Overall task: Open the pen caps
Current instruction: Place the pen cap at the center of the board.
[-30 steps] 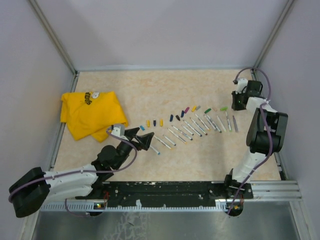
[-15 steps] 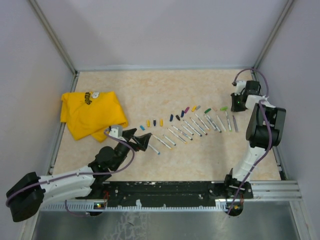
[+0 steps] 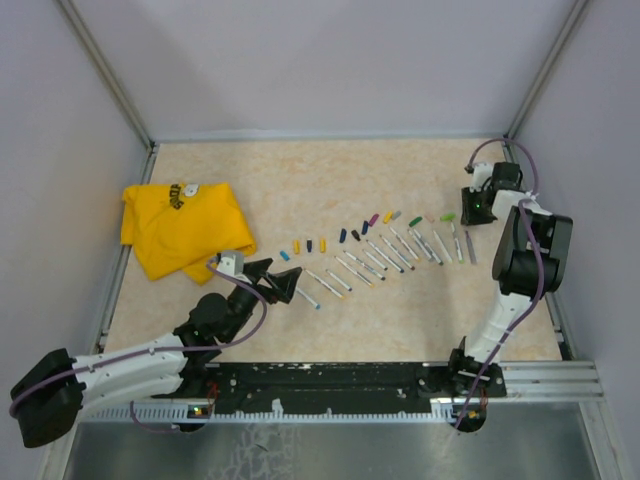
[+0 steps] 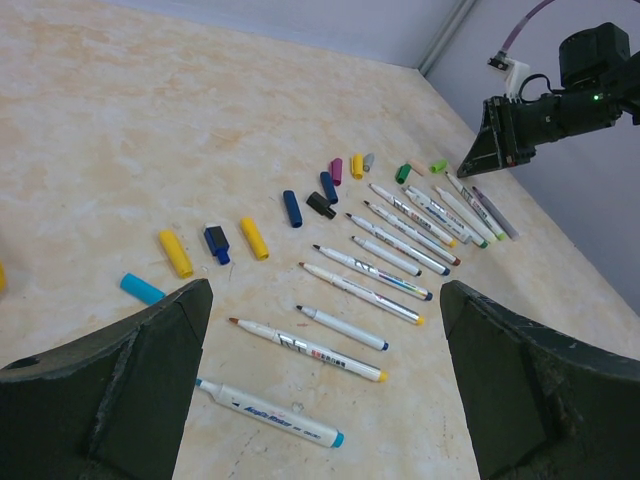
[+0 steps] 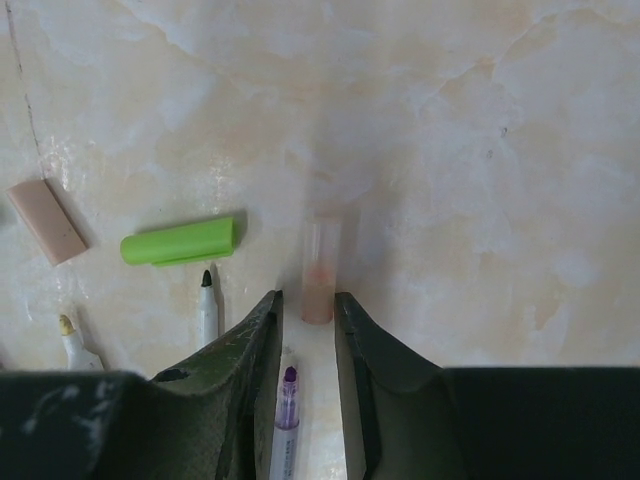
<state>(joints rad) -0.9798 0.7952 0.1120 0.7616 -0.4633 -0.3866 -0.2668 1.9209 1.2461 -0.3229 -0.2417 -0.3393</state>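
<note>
See the left arm (image 3: pixel 140 362) stretched low from the near-left corner toward 2 o'clock, ending in the left gripper (image 3: pixel 278 283), its fingers (image 4: pixel 120 390) spread wide and gripping nothing, poised at 8 o'clock of the pens' near end. See the right arm (image 3: pixel 530 255) folded upright by the right wall, wrist bent back toward 7 o'clock, setting the right gripper (image 3: pixel 472 208) down at the row's 2 o'clock end. Find its fingers (image 5: pixel 240 380) narrow yet apart, with the near end of a clear pinkish cap (image 5: pixel 320 270) between the tips on the table (image 3: pixel 300 180), a gap showing beside it, so not clamped; cannot tell upright from lying. Find the pen caps (image 4: pixel 250 238) off the pens (image 4: pixel 362 292), strewn in a loose line from 8 to 2 o'clock across mid-table, just at 12 o'clock of the bare tips. Note a green cap (image 5: pixel 180 241) at 9 o'clock of the clear one, and a purple-tipped pen (image 5: pixel 287 395) lying under the right fingers' gap. Note a yellow cloth (image 3: pixel 180 228) crumpled at 10 o'clock of the left gripper, apart from the pens. Compare with a second ago: right wrist drawn slightly toward 8 o'clock, nearer the row; left shoulder link slid toward 7 o'clock; caps and pens unmoved.
</note>
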